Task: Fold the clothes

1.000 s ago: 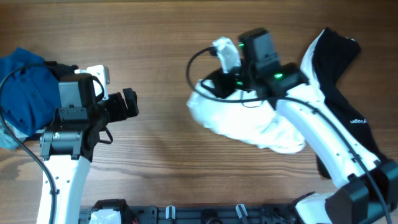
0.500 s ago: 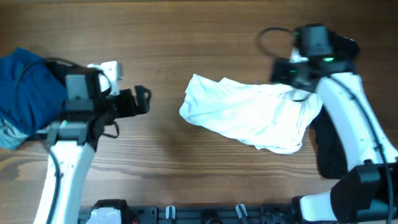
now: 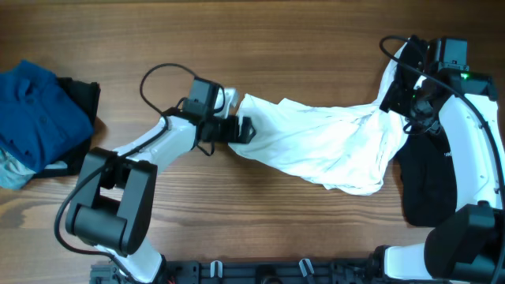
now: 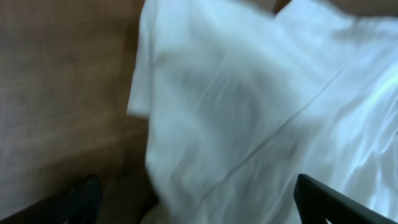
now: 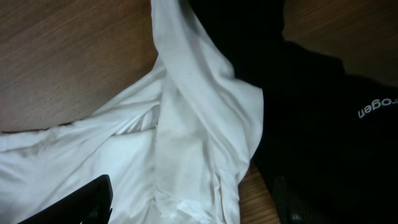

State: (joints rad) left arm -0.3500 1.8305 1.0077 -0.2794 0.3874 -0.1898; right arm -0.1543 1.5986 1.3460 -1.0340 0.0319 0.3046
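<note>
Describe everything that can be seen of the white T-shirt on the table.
The white T-shirt is soft, thin cloth, wrinkled and unfolded, with seams showing. It lies drawn out across the wooden table, from the middle to the right. No print or tag shows. Its left edge sits between the fingers of the open left gripper. Its right end, under the open right gripper, meets a black garment.

Black garment [image 5: 323,124]: seemingly "ogen" lettering

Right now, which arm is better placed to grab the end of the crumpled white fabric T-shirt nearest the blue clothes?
Left. The left gripper, open, straddles that edge of the white T-shirt; the right gripper sits at the far end, beside the black garment.
</note>
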